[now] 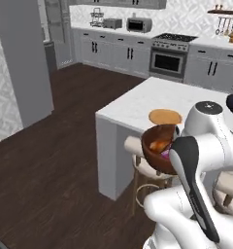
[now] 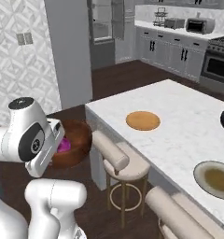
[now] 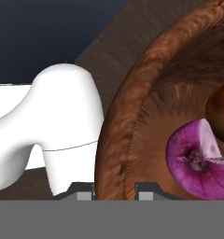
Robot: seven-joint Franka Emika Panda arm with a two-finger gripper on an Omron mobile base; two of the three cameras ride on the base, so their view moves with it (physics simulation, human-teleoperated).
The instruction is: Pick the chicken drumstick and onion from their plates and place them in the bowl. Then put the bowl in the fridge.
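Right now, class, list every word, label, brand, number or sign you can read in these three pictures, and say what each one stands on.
None can be read.
The bowl, the onion and both plates are plain.
The microwave, the toaster and the oven show no legible lettering; any marks there are too small and blurred to tell.

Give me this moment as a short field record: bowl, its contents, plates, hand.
bowl: deep reddish-brown wooden bowl, held off the counter beside the white island, above the dark floor
contents: pink-purple onion piece and glossy brown chicken drumstick inside
plates: orange-tan wooden plate and grey-rimmed olive-centred plate, both bare on the island
hand: hand shut on the bowl's rim
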